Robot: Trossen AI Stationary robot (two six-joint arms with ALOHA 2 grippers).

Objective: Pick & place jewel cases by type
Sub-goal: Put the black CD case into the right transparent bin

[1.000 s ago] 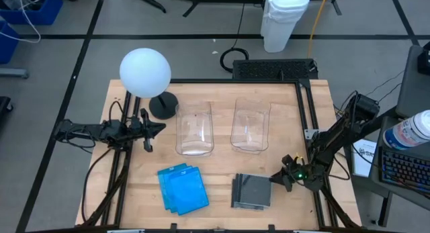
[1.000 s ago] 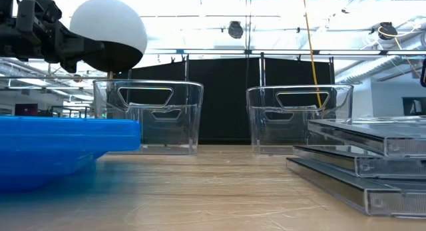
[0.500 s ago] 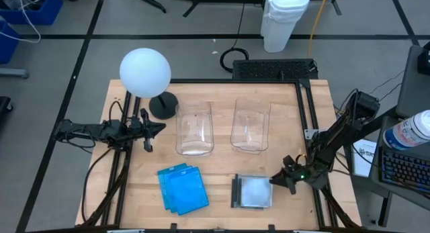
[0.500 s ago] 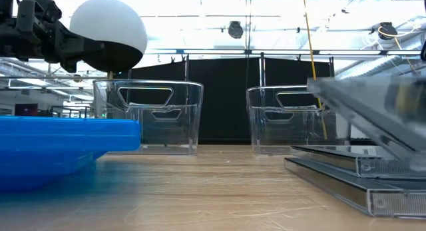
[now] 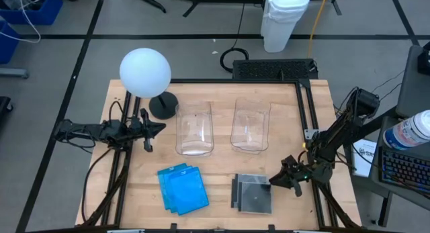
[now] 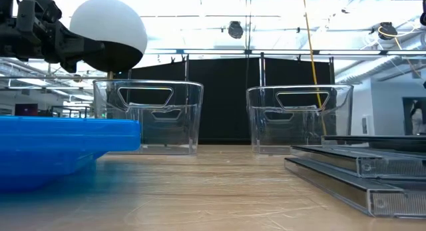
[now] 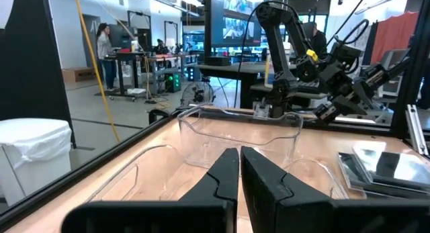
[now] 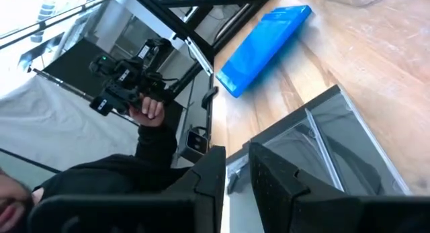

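Right gripper (image 5: pixel 283 181) is raised just beside the clear jewel cases (image 5: pixel 253 193), fingers (image 8: pixel 269 176) narrow, pinching the top case's edge as far as I can judge. Half a second ago that case was tipped up steeply; now it lies nearly flat on the stack again (lift apparently not yet secured). Blue jewel cases (image 5: pixel 181 188) lie beyond the clear stack from the gripper, untouched. Left gripper (image 5: pixel 146 129) waits closed, well past the blue ones.

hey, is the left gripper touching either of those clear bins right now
Apart. The high view shows the left gripper shut and stopped short of the nearer clear bin, with bare table between them.
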